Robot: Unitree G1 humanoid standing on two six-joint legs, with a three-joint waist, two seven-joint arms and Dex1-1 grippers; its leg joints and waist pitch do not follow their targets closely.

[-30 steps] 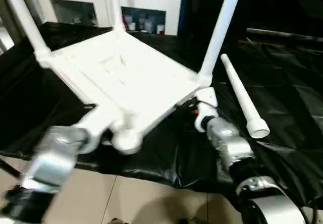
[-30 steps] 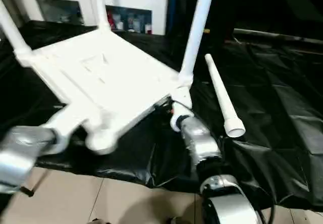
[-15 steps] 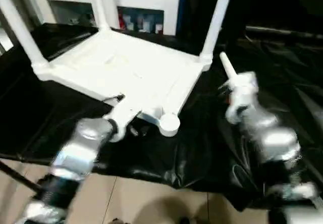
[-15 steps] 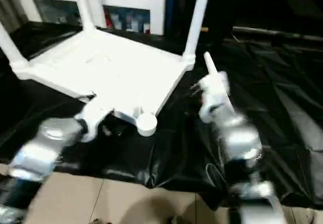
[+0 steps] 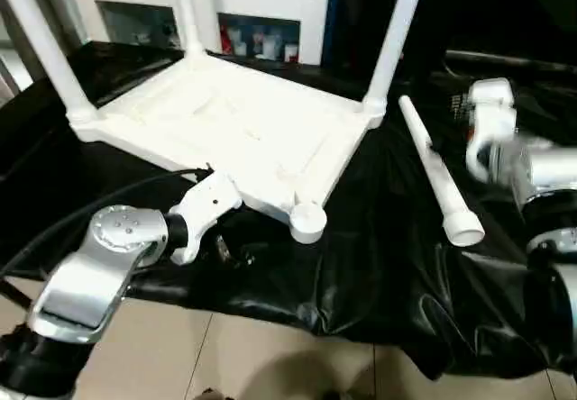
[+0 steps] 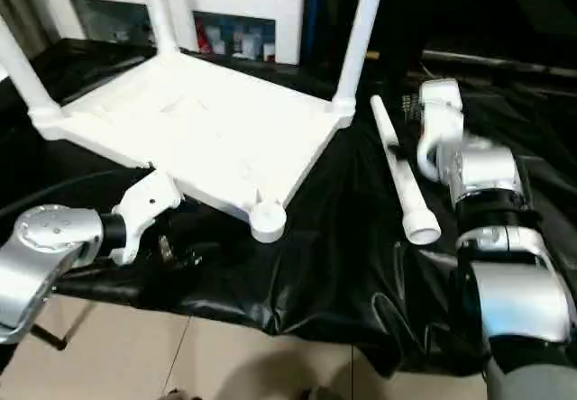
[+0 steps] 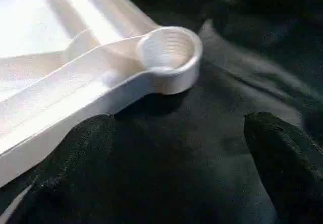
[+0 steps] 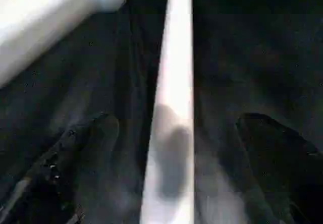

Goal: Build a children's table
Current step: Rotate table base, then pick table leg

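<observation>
The white tabletop point(image 5: 234, 121) lies upside down on the black-draped work table. Three white legs stand up from its corner sockets: left point(image 5: 41, 44), back point(image 5: 185, 8) and right point(image 5: 397, 35). The near corner socket point(image 7: 169, 50) holds nothing. A loose fourth leg point(image 5: 437, 170) lies on the cloth to the right of the tabletop. My left gripper point(image 7: 176, 173) is open just short of the tabletop's near edge, by the near corner socket. My right gripper point(image 8: 176, 158) is open above the loose leg, one finger point(image 8: 86, 153) on each side of it, not closed on it.
A white cabinet point(image 5: 252, 22) with open shelves stands behind the work table. The draped cloth point(image 5: 361, 274) hangs over the front edge, with tiled floor point(image 5: 270, 364) below. A black cable point(image 5: 54, 229) curves past my left forearm.
The tabletop shifted on the cloth. My right arm left the tabletop's right corner and swung right over the loose leg. My left gripper let go of the tabletop.
</observation>
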